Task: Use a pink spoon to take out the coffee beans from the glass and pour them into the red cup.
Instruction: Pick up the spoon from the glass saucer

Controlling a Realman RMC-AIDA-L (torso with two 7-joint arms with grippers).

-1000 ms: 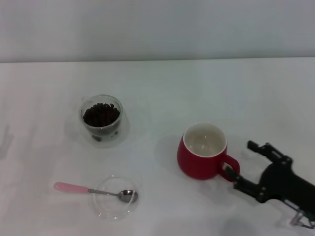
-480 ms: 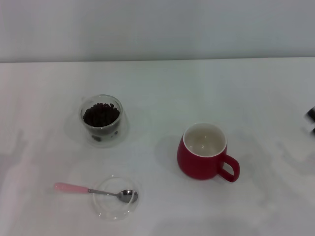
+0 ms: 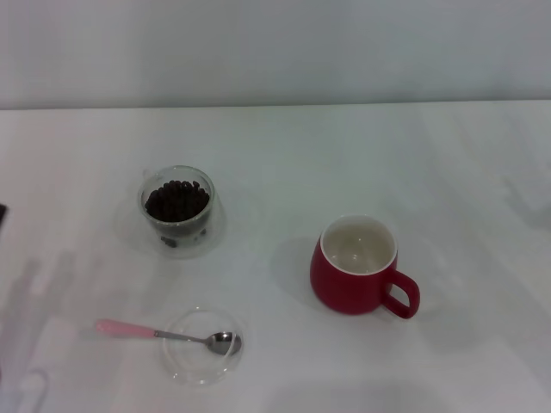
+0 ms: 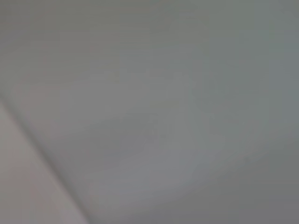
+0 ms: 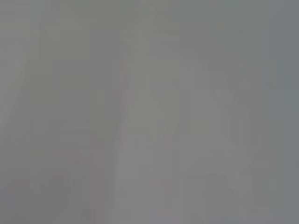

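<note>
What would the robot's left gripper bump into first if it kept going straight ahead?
That cannot be told: the left gripper is out of the head view, and its wrist view shows only plain grey. Nothing is near the spoon, glass or cup.

The white table (image 3: 284,155) carries four things. The glass (image 3: 177,209), filled with coffee beans (image 3: 176,199), stands toward the left edge, about midway between far and near edges. Nearer the front edge lies a shallow clear dish (image 3: 201,346), with the pink spoon (image 3: 164,334) resting across it, bowl inside, handle pointing to the left edge. The red cup (image 3: 358,266) stands right of centre
</note>
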